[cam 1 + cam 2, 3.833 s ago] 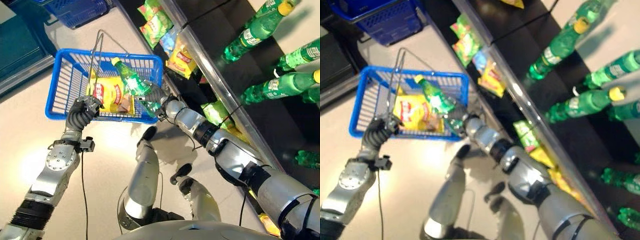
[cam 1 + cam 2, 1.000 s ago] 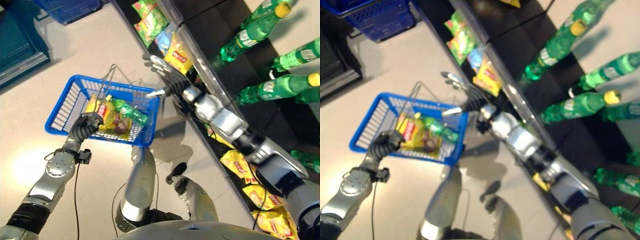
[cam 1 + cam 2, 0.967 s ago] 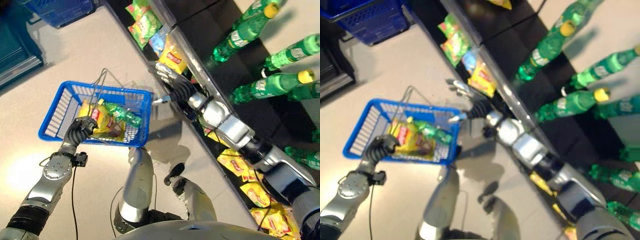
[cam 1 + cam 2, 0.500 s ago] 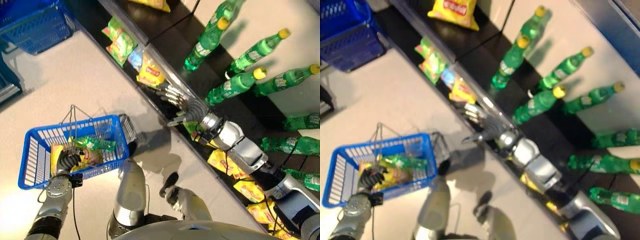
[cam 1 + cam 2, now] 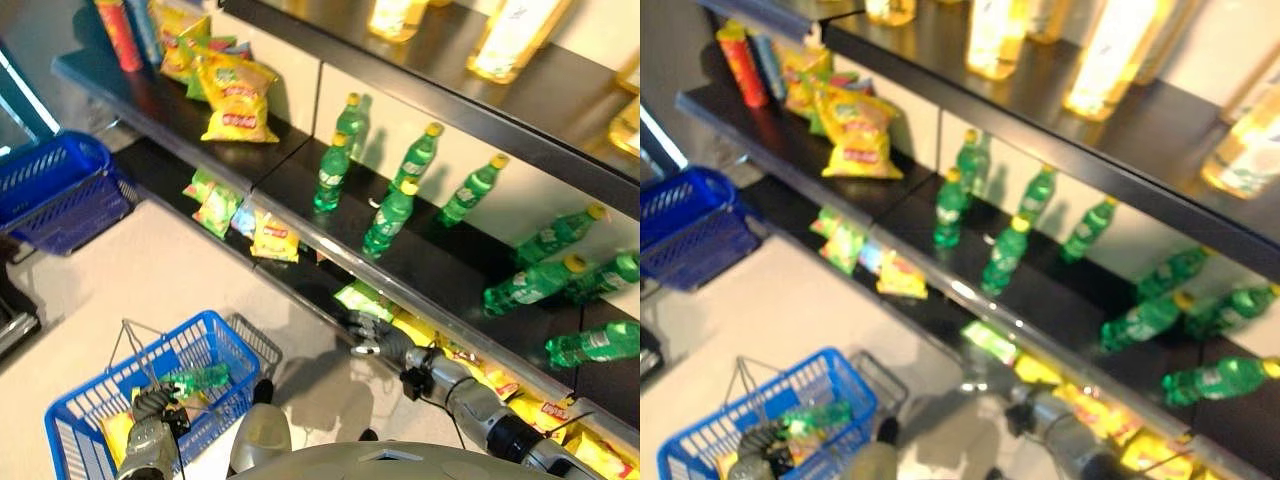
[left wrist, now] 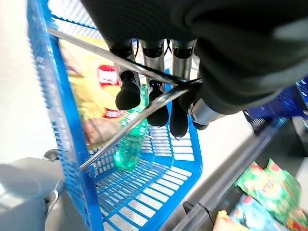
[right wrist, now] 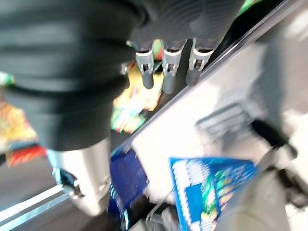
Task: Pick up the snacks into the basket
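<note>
A blue wire basket (image 5: 240, 350) hangs low at the left, and my left hand (image 5: 150, 402) is shut on its metal handles (image 6: 144, 72). Inside lie a yellow snack bag (image 6: 96, 96) and a green bottle (image 5: 200, 380). My right hand (image 5: 372, 342) is at the edge of the lowest shelf, away from the basket, with straight fingers (image 7: 166, 72) and nothing in them. Just past it lie a green snack bag (image 5: 365, 298) and yellow snack bags (image 5: 420, 330).
Further left on the low shelf lie more snack bags (image 5: 272, 238). Green bottles (image 5: 390, 215) stand on the shelf above. Yellow chip bags (image 5: 235, 95) sit on a higher shelf. A second blue basket (image 5: 60, 190) stands on the floor at the left.
My right hand let the green bottle go into the basket, then swung right to the lowest shelf. The camera has tilted up onto the shelves. My left hand keeps the handles.
</note>
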